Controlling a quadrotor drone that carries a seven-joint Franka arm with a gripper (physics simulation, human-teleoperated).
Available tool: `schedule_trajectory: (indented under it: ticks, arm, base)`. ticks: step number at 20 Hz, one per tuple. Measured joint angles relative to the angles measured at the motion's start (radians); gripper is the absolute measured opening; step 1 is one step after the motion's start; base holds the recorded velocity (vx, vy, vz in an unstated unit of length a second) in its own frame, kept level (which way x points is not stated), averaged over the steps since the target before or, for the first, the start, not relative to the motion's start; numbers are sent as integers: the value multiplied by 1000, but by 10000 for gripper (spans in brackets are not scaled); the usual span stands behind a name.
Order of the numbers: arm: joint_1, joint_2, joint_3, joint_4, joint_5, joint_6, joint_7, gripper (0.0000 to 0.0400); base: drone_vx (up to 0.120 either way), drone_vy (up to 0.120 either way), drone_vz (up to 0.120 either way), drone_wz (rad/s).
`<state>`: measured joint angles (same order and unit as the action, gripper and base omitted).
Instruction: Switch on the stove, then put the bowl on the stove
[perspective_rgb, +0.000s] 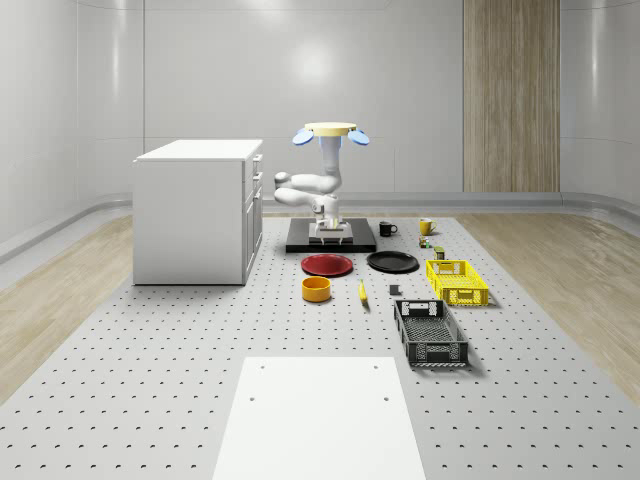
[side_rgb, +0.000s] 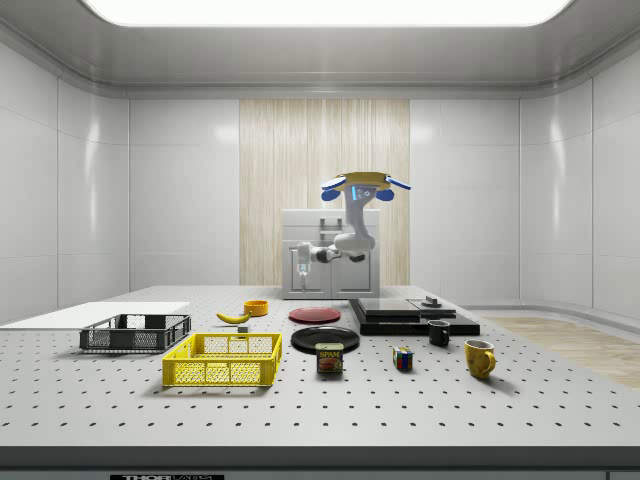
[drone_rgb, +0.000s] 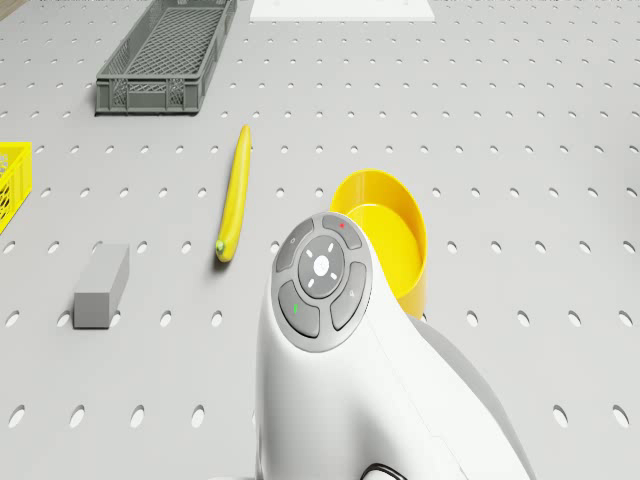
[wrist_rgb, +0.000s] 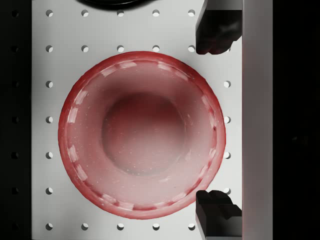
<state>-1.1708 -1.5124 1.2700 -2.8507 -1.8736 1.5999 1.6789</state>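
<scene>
- One round yellow bowl (perspective_rgb: 316, 289) sits upright, mouth up, on the perforated table (perspective_rgb: 150, 380), beside one yellow banana (perspective_rgb: 362, 292).
- One flat black stove (perspective_rgb: 300, 240) lies behind a red plate (perspective_rgb: 327, 265) and a black plate (perspective_rgb: 392, 262).
- The drone (perspective_rgb: 331, 132) hovers over the stove; its gripper (wrist_rgb: 218, 122), jaws spread open, hangs above the red plate.

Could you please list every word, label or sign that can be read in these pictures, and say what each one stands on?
"SPAM" on the can standing on the table, in the side view.
A line of lettering on the table's front edge, in the side view: too small to read.
Small marks on the button pad of the arm, in the drone view: not legible.
</scene>
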Motion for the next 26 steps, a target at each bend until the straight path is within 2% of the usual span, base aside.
schedule_trajectory:
  ticks: [23, 26]
  arm:
    - [-2, -7, 1, 0, 3, 7, 2, 400]
    - [-3, -8, 1, 0, 3, 7, 2, 400]
  base:
    - [120, 0, 0, 0]
    - [120, 0, -93, 0]
